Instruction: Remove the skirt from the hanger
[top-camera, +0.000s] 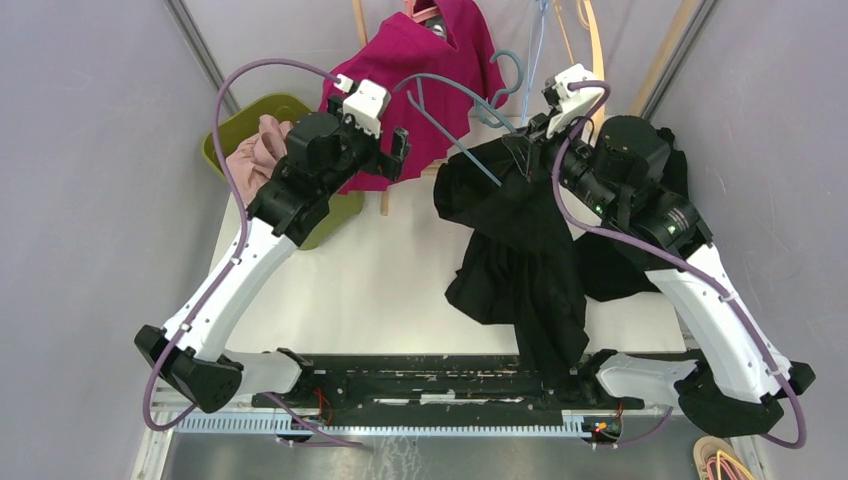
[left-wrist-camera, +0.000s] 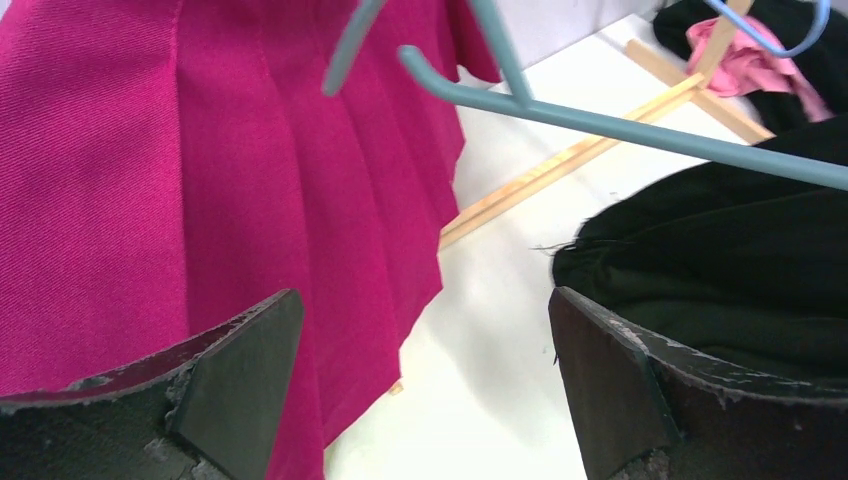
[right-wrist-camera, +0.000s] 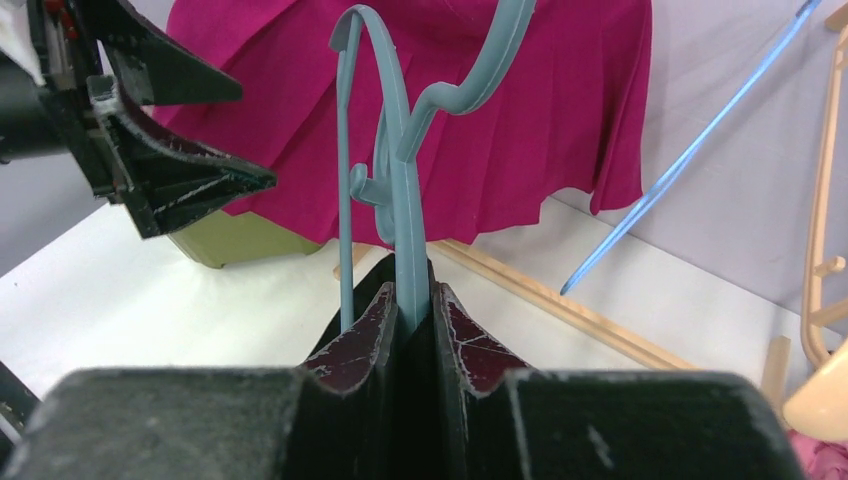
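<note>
A black skirt (top-camera: 520, 250) hangs from a grey-blue hanger (top-camera: 455, 138) and trails down onto the white table. My right gripper (top-camera: 527, 140) is shut on one arm of the hanger, seen between its pads in the right wrist view (right-wrist-camera: 412, 310), with the hanger (right-wrist-camera: 405, 200) rising above them. My left gripper (top-camera: 400, 155) is open and empty, just left of the hanger's free arm. In the left wrist view (left-wrist-camera: 425, 380) the hanger bar (left-wrist-camera: 620, 130) crosses above the jaws and the black skirt (left-wrist-camera: 720, 260) lies by the right finger.
A magenta pleated skirt (top-camera: 420, 60) hangs on a wooden rack (top-camera: 384, 200) behind the left gripper. A green bin (top-camera: 250, 110) holding pink cloth (top-camera: 258, 150) stands at the back left. A blue hanger (top-camera: 537, 40) hangs at the back.
</note>
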